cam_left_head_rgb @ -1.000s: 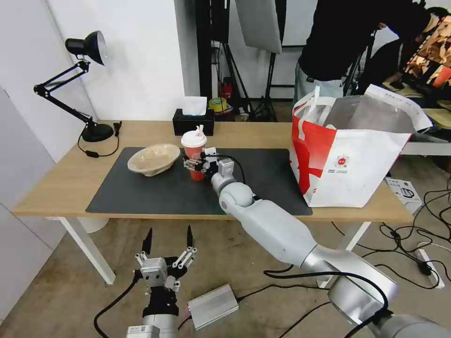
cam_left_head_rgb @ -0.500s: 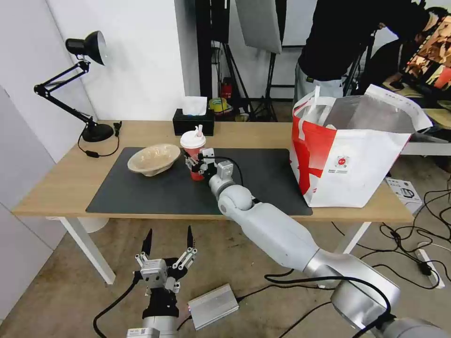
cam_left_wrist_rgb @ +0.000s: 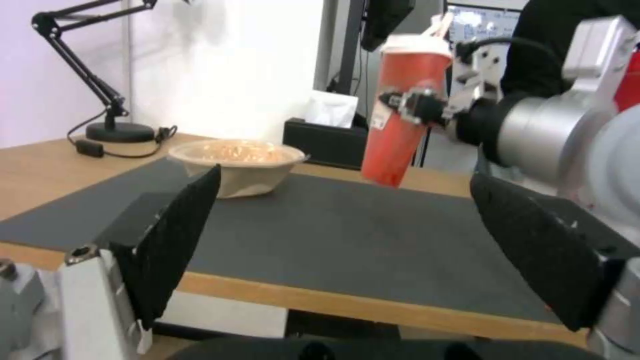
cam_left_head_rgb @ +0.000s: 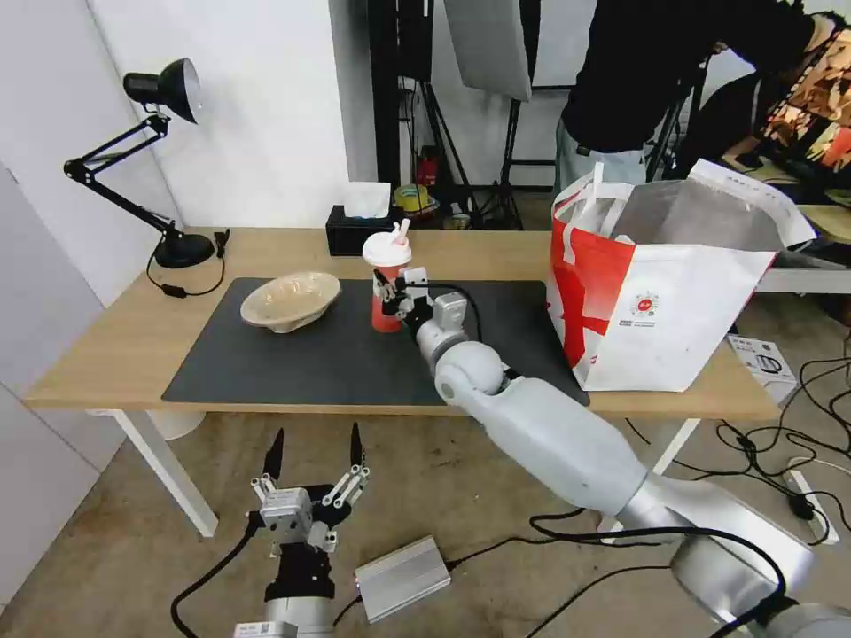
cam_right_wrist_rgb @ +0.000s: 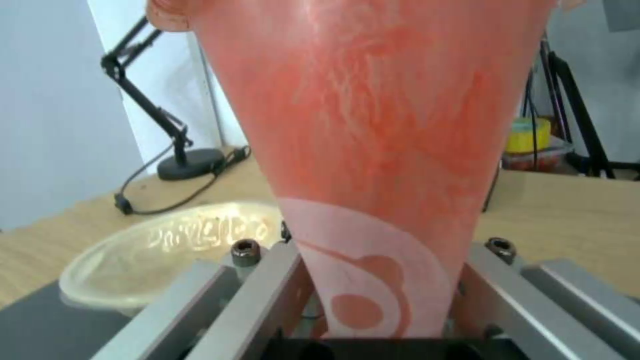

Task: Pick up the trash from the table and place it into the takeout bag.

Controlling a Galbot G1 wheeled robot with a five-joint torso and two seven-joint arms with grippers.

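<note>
My right gripper is shut on the red drink cup, which has a white lid and hangs tilted just above the dark mat. The cup and that gripper also show in the left wrist view, and the cup looms close in the right wrist view. A shallow beige pulp bowl rests on the mat to the cup's left. The takeout bag stands open at the table's right end. My left gripper is held open in front of the table's front edge.
A black tissue box sits behind the cup and a black desk lamp stands at the back left. A silver box and cables lie on the floor. A person stands behind the bag.
My right gripper has lifted the red cup off the mat and carried it a little to the right. The left arm has stayed put.
</note>
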